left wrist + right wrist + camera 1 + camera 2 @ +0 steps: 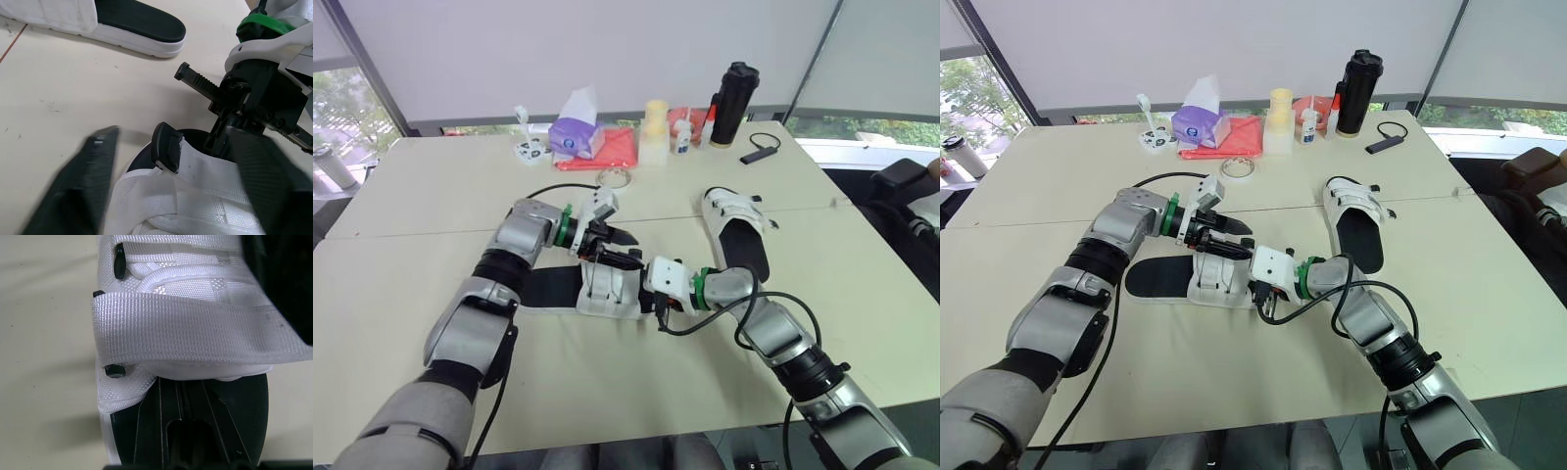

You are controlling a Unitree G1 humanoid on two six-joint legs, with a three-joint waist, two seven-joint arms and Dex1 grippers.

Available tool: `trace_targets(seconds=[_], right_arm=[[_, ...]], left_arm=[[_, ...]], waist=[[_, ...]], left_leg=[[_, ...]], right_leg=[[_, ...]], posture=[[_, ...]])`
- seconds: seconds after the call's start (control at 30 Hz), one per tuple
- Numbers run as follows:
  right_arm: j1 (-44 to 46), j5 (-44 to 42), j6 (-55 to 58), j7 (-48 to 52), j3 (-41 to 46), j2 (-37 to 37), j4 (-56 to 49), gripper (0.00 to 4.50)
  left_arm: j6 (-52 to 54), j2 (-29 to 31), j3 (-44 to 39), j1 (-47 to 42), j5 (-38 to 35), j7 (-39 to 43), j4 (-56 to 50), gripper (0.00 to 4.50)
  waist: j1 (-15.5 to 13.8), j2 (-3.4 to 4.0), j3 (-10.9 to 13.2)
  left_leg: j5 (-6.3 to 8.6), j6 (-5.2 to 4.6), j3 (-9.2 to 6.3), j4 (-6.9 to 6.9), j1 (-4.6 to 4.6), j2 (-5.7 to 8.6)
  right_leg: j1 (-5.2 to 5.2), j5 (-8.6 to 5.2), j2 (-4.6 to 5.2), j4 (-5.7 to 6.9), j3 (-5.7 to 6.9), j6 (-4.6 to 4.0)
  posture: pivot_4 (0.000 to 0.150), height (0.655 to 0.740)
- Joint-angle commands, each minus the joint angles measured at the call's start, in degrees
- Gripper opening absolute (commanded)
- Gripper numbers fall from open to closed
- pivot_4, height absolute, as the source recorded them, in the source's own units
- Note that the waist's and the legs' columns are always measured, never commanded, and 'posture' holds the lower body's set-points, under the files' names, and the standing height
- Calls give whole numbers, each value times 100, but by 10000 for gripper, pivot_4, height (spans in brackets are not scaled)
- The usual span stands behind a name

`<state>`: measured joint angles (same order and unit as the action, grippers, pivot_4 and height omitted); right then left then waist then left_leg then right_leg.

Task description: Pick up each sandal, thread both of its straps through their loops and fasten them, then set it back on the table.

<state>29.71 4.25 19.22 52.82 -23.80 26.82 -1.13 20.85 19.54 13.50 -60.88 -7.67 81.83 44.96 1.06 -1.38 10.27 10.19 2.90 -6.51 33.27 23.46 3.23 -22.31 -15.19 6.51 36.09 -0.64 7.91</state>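
Note:
One sandal [595, 291], black-soled with white straps, lies flat on the table [421, 196] in front of me. My left gripper [613, 247] hovers open over its upper. In the left wrist view its fingers [85, 188] straddle a white strap [195, 196] that ends in a black tab [165, 147]. My right gripper [644, 286] meets the sandal from the right, its fingers [186, 431] close together at the edge of the upper, below a wide white strap [195, 333]. The second sandal [736, 231] lies to the right, apart from both grippers.
Along the far edge stand a purple tissue box [575, 135], a red cloth [610, 149], a yellow-lidded container [654, 132], a small white bottle [682, 137] and a tall black bottle [731, 103]. A tape ring [616, 177] and a black device with cable [759, 152] lie nearby.

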Motion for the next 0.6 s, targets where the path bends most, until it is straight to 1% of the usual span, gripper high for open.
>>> trace_targets(seconds=[0.03, 0.07, 0.1, 0.13, 0.3, 0.4, 0.6], right_arm=[[-176, 207, 221, 17, -190, 95, 290, 0], [-177, 206, 221, 17, -189, 94, 291, 0], [-178, 209, 218, 15, -190, 94, 299, 0], [-181, 211, 214, 13, -192, 95, 301, 0], [-187, 208, 217, 8, -191, 98, 296, 0], [-197, 208, 220, 3, -186, 105, 282, 0], [-217, 204, 232, 7, -186, 117, 249, 0]], left_arm=[[-36, 0, -10, -77, 26, 62, -101, 15259], [-25, -2, -12, -77, 26, 73, -104, 10949], [-21, -4, -11, -76, 28, 75, -104, 5191], [-14, -3, -9, -73, 28, 79, -108, 500], [34, 37, -57, -80, 5, 63, -124, 500], [191, 92, -192, -101, -132, 70, -221, 500], [838, 209, -428, -120, -487, 210, -569, 500]], waist=[[1, 0, 0], [0, 0, 0], [1, 0, 0], [0, 0, 0], [0, 0, 0], [2, 0, 0], [3, 0, 0]], left_leg=[[0, 0, 0, 0, 0, 0], [0, 0, 0, 0, 0, 0], [0, 0, 0, 0, 0, 0], [0, 0, 0, 0, 0, 0], [0, 0, -1, 1, 0, 0], [0, 0, -1, 1, 0, 0], [0, 0, -2, 2, 0, 0]], right_leg=[[0, 0, 0, 0, 0, 0], [0, 0, 0, 0, 0, 0], [0, 0, -1, 1, 0, 0], [0, 0, -1, 1, 0, 0], [0, 0, -1, 1, 0, 0], [0, 0, -1, 2, 0, 0], [1, 1, -2, 3, 0, 0]], posture=[[1500, 7400], [1500, 7400], [1500, 7400], [1500, 7400], [1500, 7400], [1500, 7400], [1500, 7400]])
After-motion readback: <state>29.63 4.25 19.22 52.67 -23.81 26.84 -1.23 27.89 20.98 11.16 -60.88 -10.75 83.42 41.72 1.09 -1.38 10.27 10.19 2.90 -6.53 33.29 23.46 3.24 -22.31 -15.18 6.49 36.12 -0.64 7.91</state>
